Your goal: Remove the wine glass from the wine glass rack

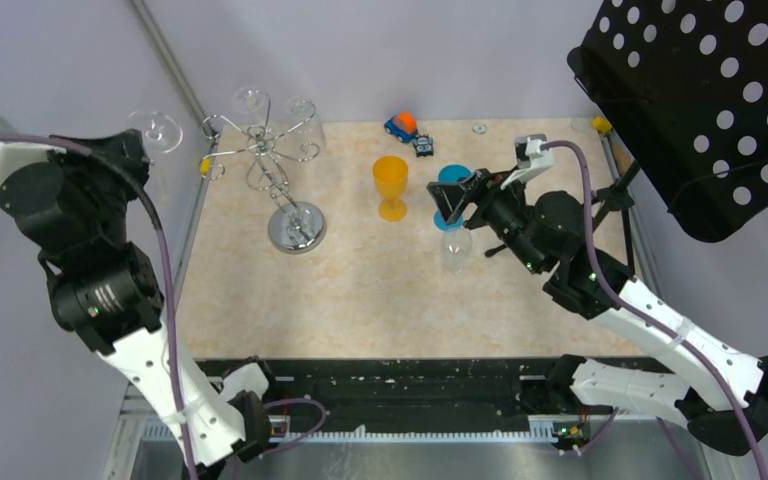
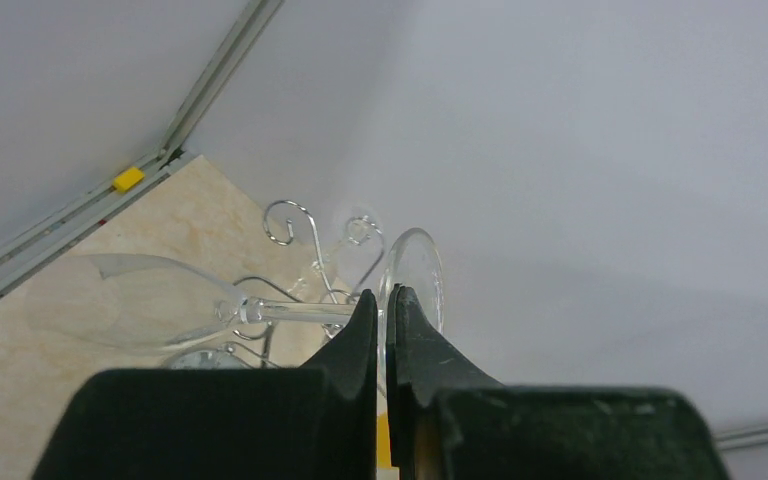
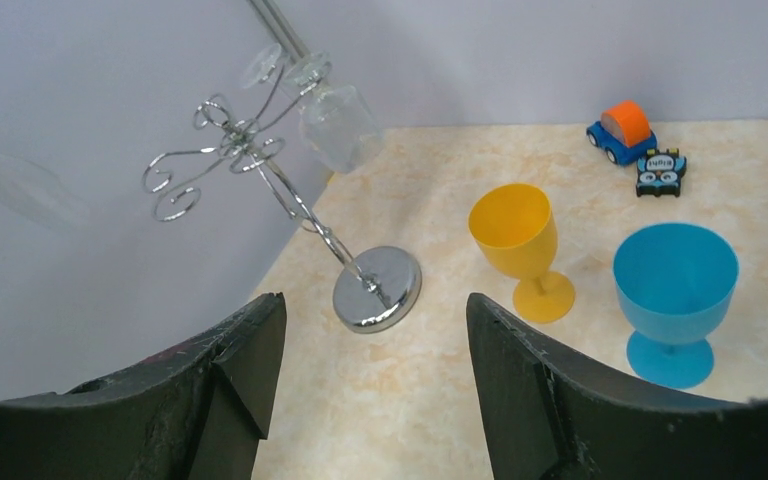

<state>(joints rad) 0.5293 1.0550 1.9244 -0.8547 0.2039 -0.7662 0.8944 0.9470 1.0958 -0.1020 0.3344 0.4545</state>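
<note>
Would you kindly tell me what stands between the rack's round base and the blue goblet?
The orange goblet, upright; the right wrist view shows it best.

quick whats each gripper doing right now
left gripper: shut on the foot of a wine glass.
right gripper: open, holding nothing.
</note>
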